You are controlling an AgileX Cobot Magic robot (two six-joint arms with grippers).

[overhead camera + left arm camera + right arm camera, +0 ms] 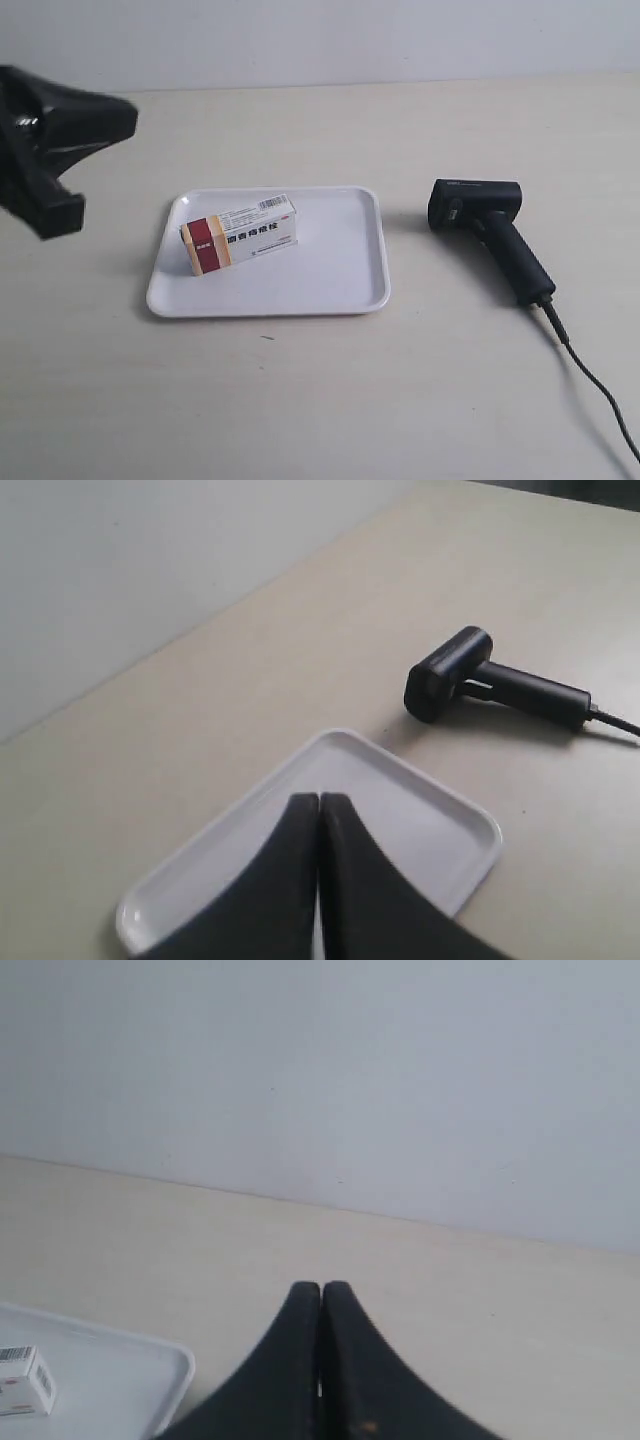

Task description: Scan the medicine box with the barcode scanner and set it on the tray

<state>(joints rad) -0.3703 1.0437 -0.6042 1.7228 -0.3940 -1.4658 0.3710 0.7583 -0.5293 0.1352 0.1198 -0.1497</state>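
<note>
On tray (340, 270): box (240, 235), lying flat
Beside tray: scanner (490, 235) on counter (300, 400)
Left end effector (318, 810): pressed together, empty
Right end effector (321, 1295): same

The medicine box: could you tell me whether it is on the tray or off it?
On it. The medicine box lies inside the rim of the tray, with neither gripper touching it.

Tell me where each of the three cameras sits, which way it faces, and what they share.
Exterior view: off the arms, above the table, looking down at the tray, medicine box and barcode scanner; one dark arm shows at its left edge.
Left wrist view: behind the left gripper, jaws together, facing tray and scanner.
Right wrist view: behind the right gripper, jaws together, facing the wall; tray corner and box show.
All three show the tray.
</note>
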